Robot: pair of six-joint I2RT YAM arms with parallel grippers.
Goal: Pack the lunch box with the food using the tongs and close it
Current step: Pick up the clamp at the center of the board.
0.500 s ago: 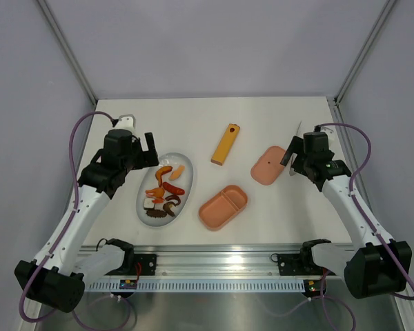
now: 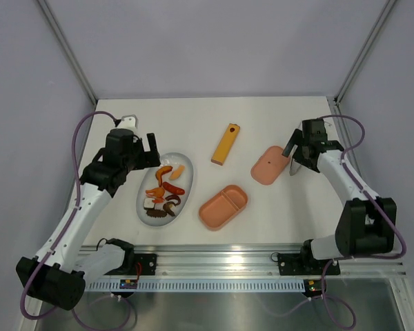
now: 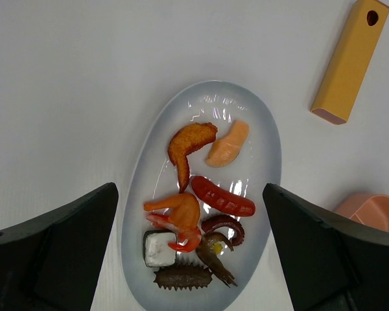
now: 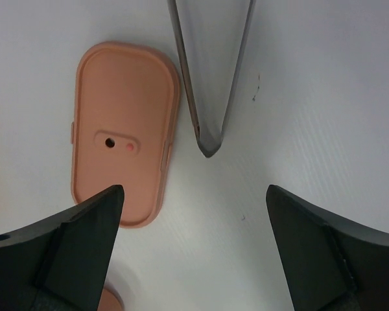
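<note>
The pink lunch box (image 2: pixel 223 207) lies open on the table, both compartments bare. Its lid (image 2: pixel 269 165) lies apart to the right, flat on the table (image 4: pixel 123 129). The food (image 2: pixel 164 191) is piled on a white oval plate (image 3: pixel 201 103): a red sausage (image 3: pixel 223 196), an orange shrimp (image 3: pixel 181 214), a dark-and-white cube (image 3: pixel 159 249), brown curls. My left gripper (image 3: pixel 189 188) hovers open above that plate. The silvery tongs (image 4: pixel 211 71) lie just right of the lid. My right gripper (image 4: pixel 194 188) hangs open above their narrow end, touching nothing.
A yellow-orange flat bar with a hole (image 2: pixel 225 144) lies behind the lunch box, right of the plate (image 3: pixel 347 61). Grey walls with metal posts close the table at the back and sides. The arms' rail runs along the near edge.
My right arm has swung and its gripper has shifted back a little over the tongs. The left arm has hardly moved.
</note>
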